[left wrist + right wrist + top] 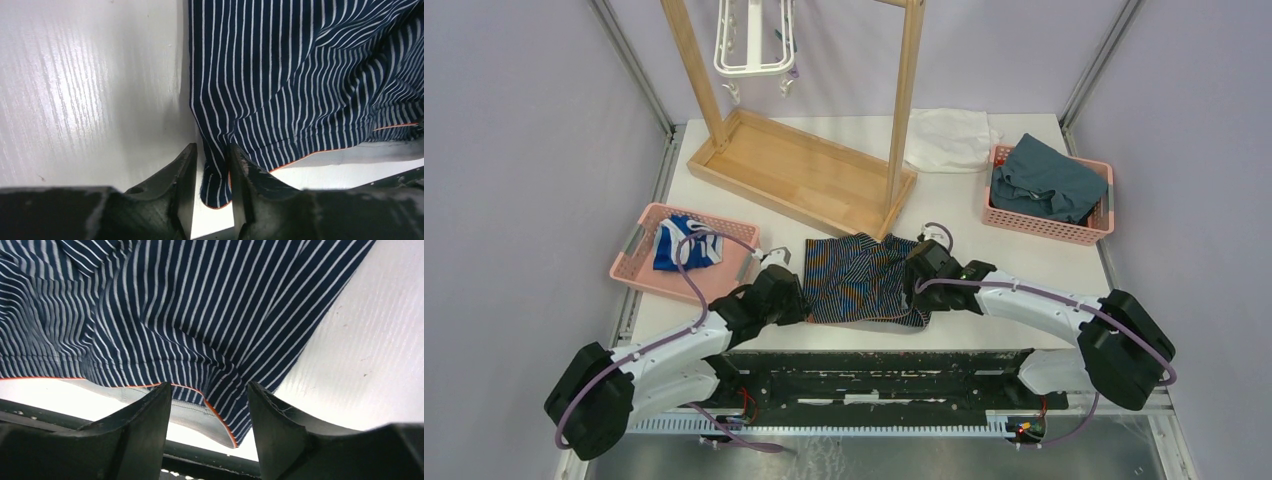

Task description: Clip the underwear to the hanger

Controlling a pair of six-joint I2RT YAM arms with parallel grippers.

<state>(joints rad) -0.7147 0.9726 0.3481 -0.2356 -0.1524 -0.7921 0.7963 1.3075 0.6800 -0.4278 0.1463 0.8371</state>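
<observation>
The left gripper [212, 146] sits at the left near corner of the underwear [864, 275]. Its jaws are drawn in narrow, with that orange-edged corner filling the gap, so it looks pinched. The underwear lies flat, its long side running left to right, and stretches away rightward from that grip. At its right near corner the right gripper [210, 385] straddles the hem with jaws spread, cloth between them but not pressed. Each arm has its own corner. The hanger [754, 45] hangs well beyond the underwear's far edge, so I'd guess the lift goes up and away.
</observation>
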